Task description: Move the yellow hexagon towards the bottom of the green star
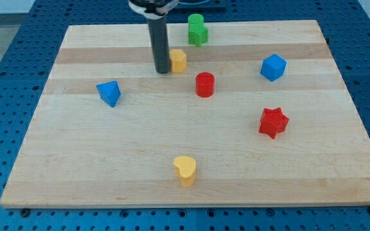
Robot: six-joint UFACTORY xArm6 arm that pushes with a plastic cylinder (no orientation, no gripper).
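Where my tip (162, 70) stands, yellow hexagon (179, 60) alongside.

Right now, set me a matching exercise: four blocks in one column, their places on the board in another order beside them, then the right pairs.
Blocks:
1. green star
2. yellow heart
3. red star
4. yellow hexagon

Places:
A. near the view's bottom edge
B. just right of my tip
C. near the view's top edge
D. right half, below the blue cube

Pairs: 1-C, 2-A, 3-D, 4-B
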